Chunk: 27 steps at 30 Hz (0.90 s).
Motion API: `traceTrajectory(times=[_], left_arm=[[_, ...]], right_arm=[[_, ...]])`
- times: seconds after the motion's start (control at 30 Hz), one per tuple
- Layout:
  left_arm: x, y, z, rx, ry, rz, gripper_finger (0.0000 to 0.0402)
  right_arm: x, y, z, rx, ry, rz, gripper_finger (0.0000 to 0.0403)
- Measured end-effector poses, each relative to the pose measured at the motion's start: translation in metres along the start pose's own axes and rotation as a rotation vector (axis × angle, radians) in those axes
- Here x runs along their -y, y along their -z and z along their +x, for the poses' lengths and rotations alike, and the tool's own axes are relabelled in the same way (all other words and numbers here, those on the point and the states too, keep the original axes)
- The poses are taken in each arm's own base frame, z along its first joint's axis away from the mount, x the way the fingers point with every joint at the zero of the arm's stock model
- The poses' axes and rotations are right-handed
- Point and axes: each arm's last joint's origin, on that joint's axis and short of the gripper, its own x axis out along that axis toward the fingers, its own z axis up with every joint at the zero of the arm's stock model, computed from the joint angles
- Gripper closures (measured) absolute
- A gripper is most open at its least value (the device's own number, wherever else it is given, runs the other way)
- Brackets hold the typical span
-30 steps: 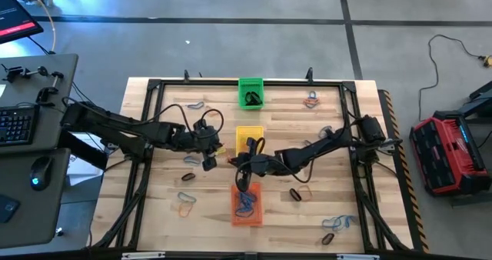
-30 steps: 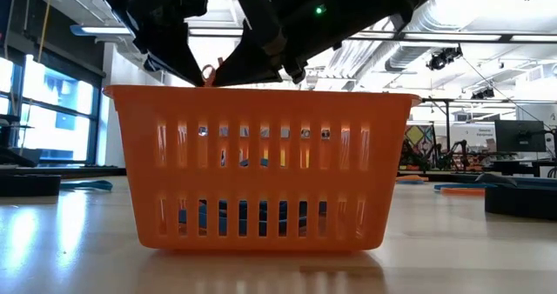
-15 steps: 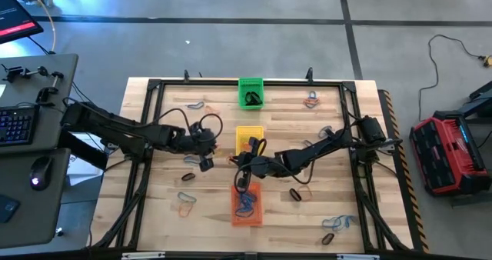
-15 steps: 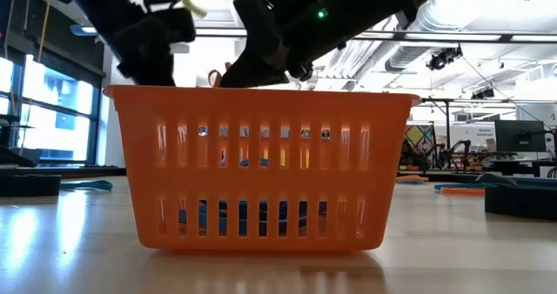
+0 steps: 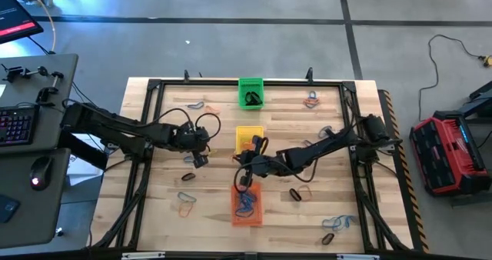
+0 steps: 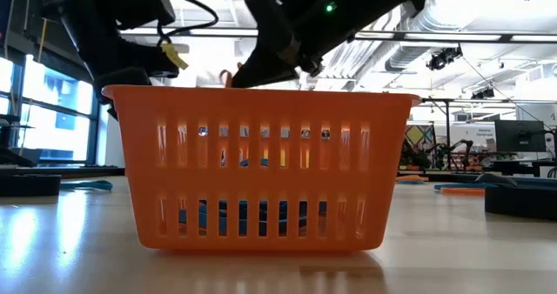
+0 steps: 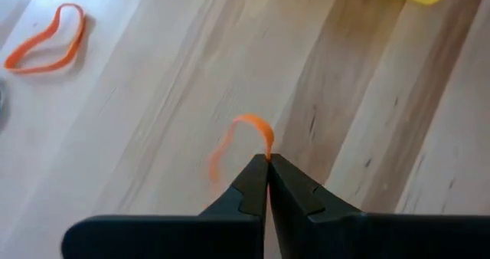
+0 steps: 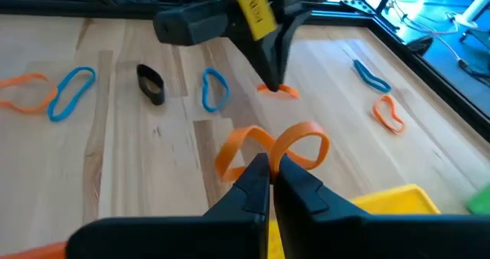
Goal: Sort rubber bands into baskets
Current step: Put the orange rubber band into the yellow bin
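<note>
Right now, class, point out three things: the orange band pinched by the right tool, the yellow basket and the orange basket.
orange band [image 8: 300, 141], right wrist view, on its right-hand loop.
yellow basket [image 5: 247, 131], high view, on its far rim.
orange basket [image 6: 261, 168], low view, on its slotted front wall.

One camera looks straight down on the whole table [image 5: 154, 206]. One sits low, very close behind the orange basket [image 6: 259, 168], which probably hides much. Each wrist camera looks down at the wood.
</note>
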Motion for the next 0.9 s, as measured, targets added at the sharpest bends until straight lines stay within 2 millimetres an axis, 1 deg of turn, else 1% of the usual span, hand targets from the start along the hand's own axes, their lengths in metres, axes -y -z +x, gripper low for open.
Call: traceTrajectory(times=[0.17,0.4,0.57,0.63,0.8,0.9], left_arm=[[0.003,-0.002,0.000,0.031,0.023,0.018,0.0371],[0.012,-0.008,-0.003,0.109,0.068,0.069,0.0317],[0.018,-0.010,-0.006,0.160,0.093,0.090,0.0283],[0.022,-0.011,-0.006,0.208,0.118,0.100,0.0273],[0.031,-0.005,0.001,0.351,0.270,0.127,0.0263],[0.032,-0.002,0.005,0.419,0.323,0.109,0.0263]], right_arm=[[0.007,-0.004,-0.011,-0.043,0.030,-0.002,0.0403],[0.013,-0.007,-0.020,-0.085,0.040,-0.010,0.0403],[0.016,-0.004,-0.019,-0.116,0.049,-0.016,0.0403],[0.019,-0.003,-0.018,-0.130,0.056,-0.001,0.0403],[0.033,0.000,-0.011,-0.176,0.054,0.085,0.0403],[0.045,0.004,-0.006,-0.228,0.072,0.126,0.0403]])
